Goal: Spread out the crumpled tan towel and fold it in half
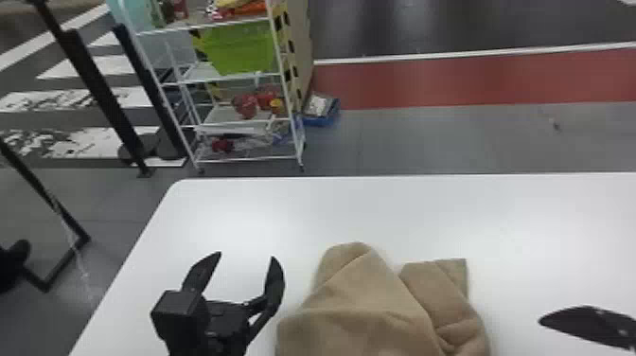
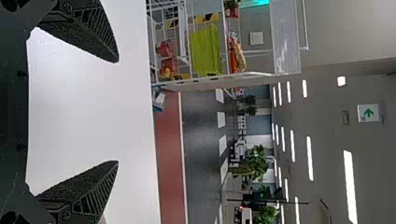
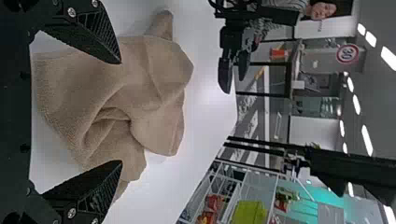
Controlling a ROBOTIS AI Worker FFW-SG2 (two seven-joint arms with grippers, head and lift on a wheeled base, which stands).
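Head view: the tan towel (image 1: pixel 369 312) lies crumpled on the white table (image 1: pixel 246 208), its near part cut off by the bottom edge, so its full outline and long axis cannot be confirmed. The left gripper (image 1: pixel 247 256) stands just beside it, on the robot's left, fingers apart and holding nothing; in this view it appears the nearer of the two. The right gripper (image 3: pixel 121 112), by the right wrist view, also has its fingers spread and unloaded, facing the towel, which lies to the robot's left of it. The coming move, in my judgement, turns on reaching inward from both sides. Farther in, a rounded fold and a squared flap point away from the robot; overlapping layers hide the remaining corners. Beyond the table stands a white rack (image 1: pixel 236 159).
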